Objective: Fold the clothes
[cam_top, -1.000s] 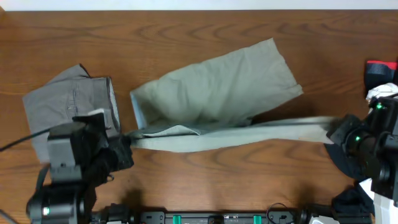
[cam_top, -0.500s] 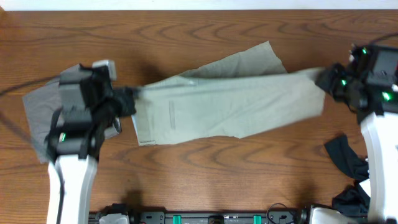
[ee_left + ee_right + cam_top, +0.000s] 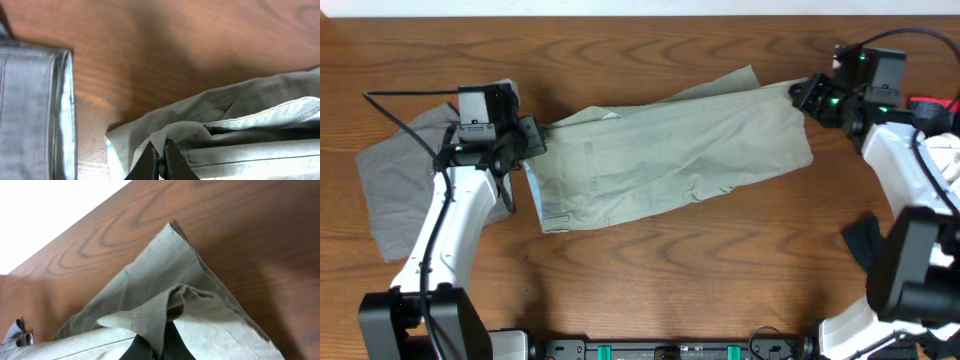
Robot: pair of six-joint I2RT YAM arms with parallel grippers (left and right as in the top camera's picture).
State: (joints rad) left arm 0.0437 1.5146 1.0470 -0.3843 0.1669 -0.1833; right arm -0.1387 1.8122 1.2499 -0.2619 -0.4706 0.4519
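Observation:
The khaki-beige shorts (image 3: 670, 160) hang partly raised over the middle of the table, slanting up to the right. My left gripper (image 3: 535, 140) is shut on their left end; in the left wrist view a pinch of cloth (image 3: 175, 131) stands between the black fingers (image 3: 172, 160). At the right end, my right gripper (image 3: 803, 92) is shut on the upper corner, and its wrist view shows beige fabric (image 3: 160, 315) clamped in the jaws. Darker grey shorts (image 3: 405, 180) lie flat at the far left, partly under my left arm, and their edge (image 3: 30, 110) shows in the left wrist view.
A red object (image 3: 932, 105) and something white (image 3: 942, 155) sit at the right edge. Dark cloth (image 3: 875, 250) lies low on the right near my right arm. Bare brown wood (image 3: 670, 280) runs along the front.
Both grippers carried the near edge of the khaki shorts away from the front and through the air, still holding it above the table. Both arms now reach far back.

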